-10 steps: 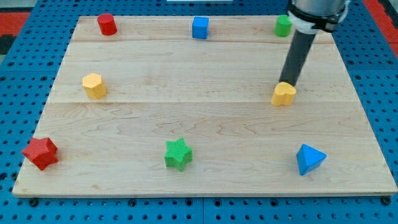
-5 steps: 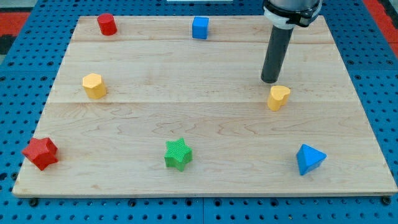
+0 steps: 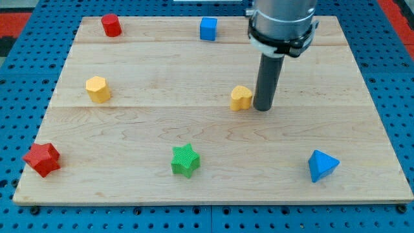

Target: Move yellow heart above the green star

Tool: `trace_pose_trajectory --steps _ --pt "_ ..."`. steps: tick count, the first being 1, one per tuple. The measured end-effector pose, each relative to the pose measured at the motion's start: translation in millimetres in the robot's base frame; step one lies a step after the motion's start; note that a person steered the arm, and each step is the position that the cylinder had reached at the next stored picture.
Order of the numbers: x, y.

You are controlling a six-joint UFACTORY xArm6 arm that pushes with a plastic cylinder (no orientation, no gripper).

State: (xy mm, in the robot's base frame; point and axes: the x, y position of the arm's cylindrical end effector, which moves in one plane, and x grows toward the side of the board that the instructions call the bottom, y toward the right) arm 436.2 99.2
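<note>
The yellow heart (image 3: 241, 98) lies on the wooden board near the middle, right of centre. My tip (image 3: 262, 108) stands right against the heart's right side. The green star (image 3: 185, 160) sits lower on the board, below and to the left of the heart. The heart is up and to the right of the star, not straight above it.
A yellow hexagon block (image 3: 98, 88) sits at the left. A red star (image 3: 42, 158) is at the lower left, a red cylinder (image 3: 111, 25) at the top left, a blue cube (image 3: 207, 28) at the top middle, a blue pyramid (image 3: 321, 165) at the lower right. The arm's body hides the top right.
My tip has moved left and down to the heart's right side. The yellow heart has slid left across the board, closer to the column of the green star.
</note>
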Motion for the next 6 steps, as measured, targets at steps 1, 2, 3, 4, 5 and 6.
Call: trace_pose_trajectory --steps 1,2,3,4,5,6 --pt "-28.4 -12.1" --pt "7.6 -38.3" --pt "36.9 -77.3" --pt "32.5 -80.0" --pt "25.7 -88.4" --pt "31.7 -108.9"
